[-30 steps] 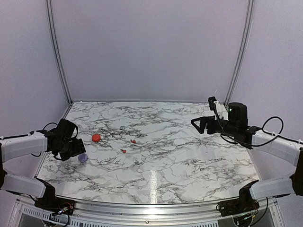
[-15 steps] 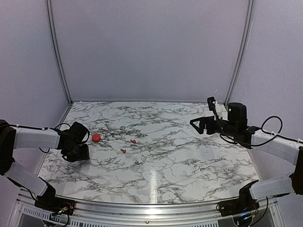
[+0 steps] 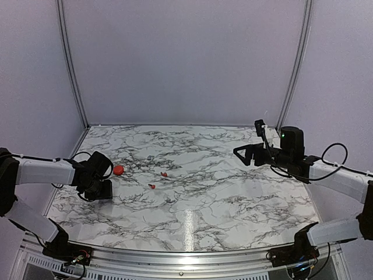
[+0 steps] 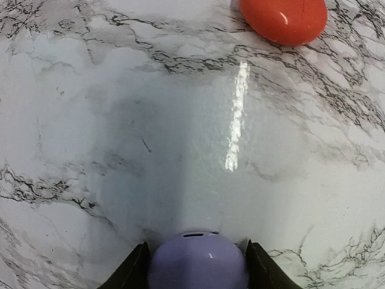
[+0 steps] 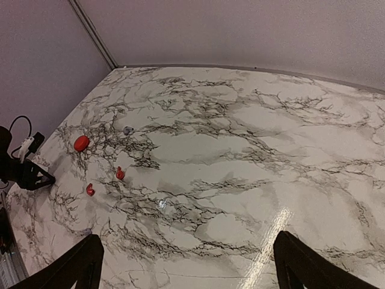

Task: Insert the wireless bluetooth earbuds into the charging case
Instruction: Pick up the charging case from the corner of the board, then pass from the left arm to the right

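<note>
A: Well, checking the top view first: spotting one red earbud (image 3: 164, 174) lying on the marble table (image 3: 233, 198) right of the round red case (image 3: 118, 170), and the other earbud (image 3: 151, 186) lying right of that case too, a little nearer the arms. Finding both loose, apart from each other and from the case.

B: Seeing the left gripper (image 3: 102, 191) there as well?

A: Yes, finding it down low, just near-left of the red case, but failing to make out its jaws or anything between them.

B: Getting that from the left wrist view instead: seeing a lavender round case (image 4: 198, 262) sitting between the two fingers (image 4: 129, 274), with both pressing on its sides and clamping it, and the red case lying farther out.

A: And the right gripper (image 3: 242, 153)?

B: Hovering well right of the red case, with jaws spread wide and holding nothing. Also picking out, in its wrist view, a small pale piece (image 5: 127, 129) beyond the red case, too small for naming.
</note>
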